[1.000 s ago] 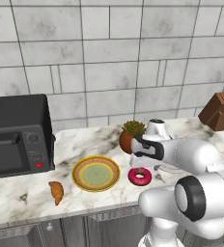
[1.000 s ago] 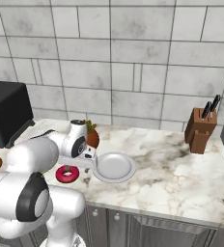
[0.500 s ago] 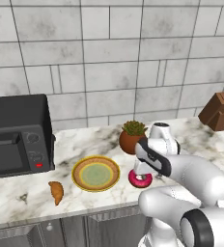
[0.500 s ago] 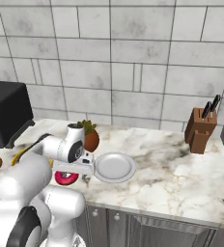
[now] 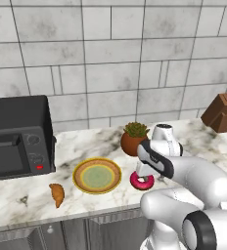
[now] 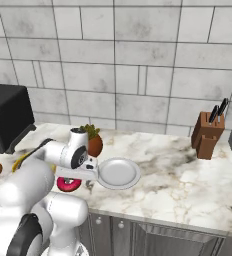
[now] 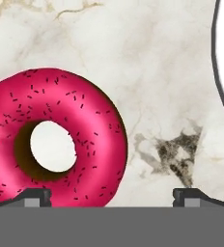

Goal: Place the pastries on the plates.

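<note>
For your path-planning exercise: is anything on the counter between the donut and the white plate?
Nothing visible. The donut lies on bare marble, the white plate close beside it; the plant pot stands behind, off that line.

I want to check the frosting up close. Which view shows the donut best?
The hand view: the donut is large, sprinkles and hole clear. In the left base view it is small, partly behind the arm; in the right base view, small too, its top edge hidden by the hand.

No readable text, label, brand, number or sign can be made out on anything in these views.
</note>
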